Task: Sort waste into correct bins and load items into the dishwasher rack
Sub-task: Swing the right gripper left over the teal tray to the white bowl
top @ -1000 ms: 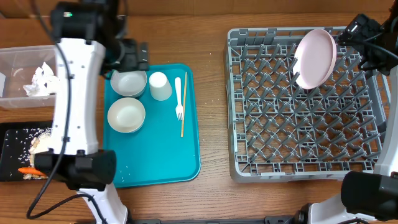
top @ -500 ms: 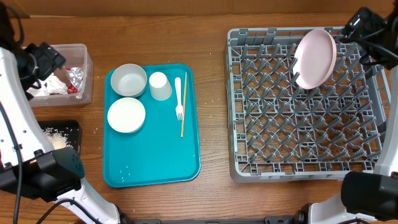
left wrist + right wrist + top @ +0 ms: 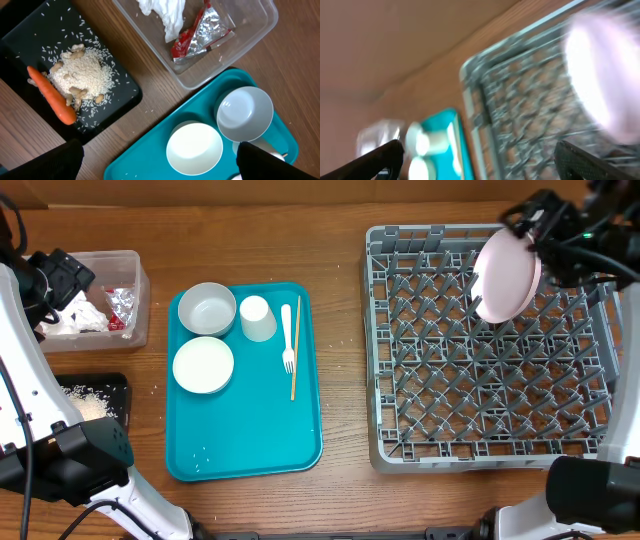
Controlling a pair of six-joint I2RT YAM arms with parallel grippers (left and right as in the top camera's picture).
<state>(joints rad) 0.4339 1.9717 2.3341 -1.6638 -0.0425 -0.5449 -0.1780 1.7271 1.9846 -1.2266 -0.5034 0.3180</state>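
The pink plate (image 3: 507, 273) stands on edge in the grey rack (image 3: 480, 410); it also shows blurred in the right wrist view (image 3: 600, 75). My right gripper (image 3: 537, 225) is open and empty beside the plate's top edge. My left gripper (image 3: 58, 275) is open and empty, high over the clear tub (image 3: 138, 290), which holds a napkin (image 3: 162, 12) and the foil and red wrapper (image 3: 200, 35). The black tray (image 3: 30, 35) holds rice (image 3: 82, 75) and the carrot (image 3: 52, 97). Two white bowls (image 3: 207, 309) (image 3: 203, 365), the cup (image 3: 257, 317), fork (image 3: 287, 335) and stick (image 3: 294, 355) lie on the teal tray (image 3: 250, 430).
The left arm's white links cover the table's left edge and part of the black tray in the overhead view. A few rice grains lie on the wood between the teal tray and the black tray. Bare wood separates the teal tray from the rack.
My left arm swung from over the teal tray's left side out to the far left. My right gripper moved left to the plate's top edge.
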